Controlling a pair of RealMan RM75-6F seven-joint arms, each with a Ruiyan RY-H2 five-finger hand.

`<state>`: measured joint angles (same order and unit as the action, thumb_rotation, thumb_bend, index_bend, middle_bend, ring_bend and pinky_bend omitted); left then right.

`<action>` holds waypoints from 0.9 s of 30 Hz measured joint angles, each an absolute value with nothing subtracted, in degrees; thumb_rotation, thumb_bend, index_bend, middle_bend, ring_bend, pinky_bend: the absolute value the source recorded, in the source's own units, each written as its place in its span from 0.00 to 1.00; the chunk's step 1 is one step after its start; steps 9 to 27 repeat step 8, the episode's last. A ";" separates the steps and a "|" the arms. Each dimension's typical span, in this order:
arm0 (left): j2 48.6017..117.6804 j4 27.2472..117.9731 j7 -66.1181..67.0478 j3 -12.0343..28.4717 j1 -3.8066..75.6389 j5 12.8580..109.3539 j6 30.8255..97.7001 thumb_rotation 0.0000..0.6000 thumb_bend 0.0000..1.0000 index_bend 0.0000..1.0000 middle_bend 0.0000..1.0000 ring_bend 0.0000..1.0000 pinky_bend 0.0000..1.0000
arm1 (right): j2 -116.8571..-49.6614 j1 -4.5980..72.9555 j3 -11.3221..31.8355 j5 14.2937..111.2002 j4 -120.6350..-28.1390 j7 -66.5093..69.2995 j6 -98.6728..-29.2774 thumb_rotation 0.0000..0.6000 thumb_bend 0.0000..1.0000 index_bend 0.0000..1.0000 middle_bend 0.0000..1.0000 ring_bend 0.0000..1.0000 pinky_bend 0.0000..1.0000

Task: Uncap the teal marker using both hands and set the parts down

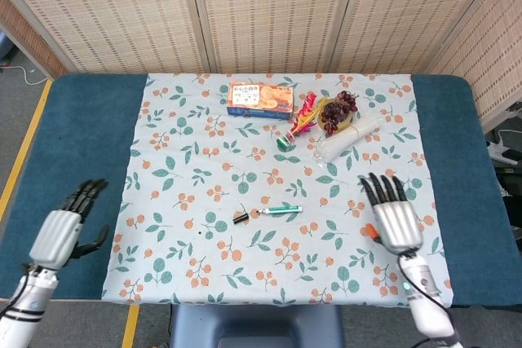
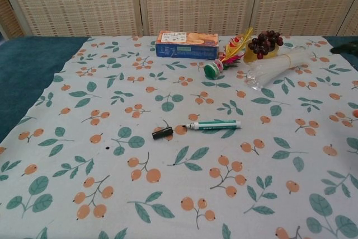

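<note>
The teal marker (image 1: pixel 281 210) (image 2: pixel 212 124) lies uncapped on the patterned cloth, its tip pointing left. Its black cap (image 1: pixel 241 218) (image 2: pixel 163 133) lies separately just left of the tip. My left hand (image 1: pixel 65 223) hovers over the blue table edge far to the left, fingers spread and empty. Over the cloth's right edge, my right hand (image 1: pixel 390 211) is flat with fingers apart and holds nothing. Neither hand touches the marker or cap. The chest view shows only part of my right hand.
At the back of the cloth stand a snack box (image 1: pixel 260 99) (image 2: pixel 187 44), a feathered shuttlecock (image 1: pixel 298 124) (image 2: pixel 224 60), dark grapes (image 1: pixel 338 109) (image 2: pixel 265 42) and a clear plastic bundle (image 1: pixel 347 140) (image 2: pixel 277 65). Blue table (image 1: pixel 73 144) borders the cloth on both sides.
</note>
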<state>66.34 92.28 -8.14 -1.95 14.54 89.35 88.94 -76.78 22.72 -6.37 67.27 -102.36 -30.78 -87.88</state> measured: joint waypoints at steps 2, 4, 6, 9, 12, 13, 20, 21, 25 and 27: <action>67.31 86.89 -7.51 -2.82 11.07 91.43 94.21 1.00 0.42 0.00 0.00 0.00 0.06 | -75.37 17.21 -8.78 70.78 -98.79 -24.45 -92.02 1.00 0.16 0.00 0.00 0.00 0.00; 67.84 83.54 -6.59 -3.29 9.13 92.67 96.56 1.00 0.41 0.00 0.00 0.00 0.05 | -74.11 13.12 -10.39 73.13 -95.40 -20.66 -94.96 1.00 0.16 0.00 0.00 0.00 0.00; 68.16 82.12 -5.23 -3.93 7.55 93.66 97.32 1.00 0.41 0.00 0.00 0.00 0.05 | -72.97 11.65 -10.76 74.46 -94.09 -19.44 -95.69 1.00 0.16 0.00 0.00 0.00 0.00; 68.07 82.73 -4.10 -4.69 6.28 94.22 96.84 1.00 0.41 0.00 0.00 0.00 0.05 | -71.50 11.23 -10.78 75.59 -94.71 -19.04 -95.50 1.00 0.16 0.00 0.00 0.00 0.00; 68.07 82.73 -4.10 -4.69 6.28 94.22 96.84 1.00 0.41 0.00 0.00 0.00 0.05 | -71.50 11.23 -10.78 75.59 -94.71 -19.04 -95.50 1.00 0.16 0.00 0.00 0.00 0.00; 68.07 82.73 -4.10 -4.69 6.28 94.22 96.84 1.00 0.41 0.00 0.00 0.00 0.05 | -71.50 11.23 -10.78 75.59 -94.71 -19.04 -95.50 1.00 0.16 0.00 0.00 0.00 0.00; 68.07 82.73 -4.10 -4.69 6.28 94.22 96.84 1.00 0.41 0.00 0.00 0.00 0.05 | -71.50 11.23 -10.78 75.59 -94.71 -19.04 -95.50 1.00 0.16 0.00 0.00 0.00 0.00; 68.07 82.73 -4.10 -4.69 6.28 94.22 96.84 1.00 0.41 0.00 0.00 0.00 0.05 | -71.50 11.23 -10.78 75.59 -94.71 -19.04 -95.50 1.00 0.16 0.00 0.00 0.00 0.00; 68.07 82.73 -4.10 -4.69 6.28 94.22 96.84 1.00 0.41 0.00 0.00 0.00 0.05 | -71.50 11.23 -10.78 75.59 -94.71 -19.04 -95.50 1.00 0.16 0.00 0.00 0.00 0.00; 68.07 82.73 -4.10 -4.69 6.28 94.22 96.84 1.00 0.41 0.00 0.00 0.00 0.05 | -71.50 11.23 -10.78 75.59 -94.71 -19.04 -95.50 1.00 0.16 0.00 0.00 0.00 0.00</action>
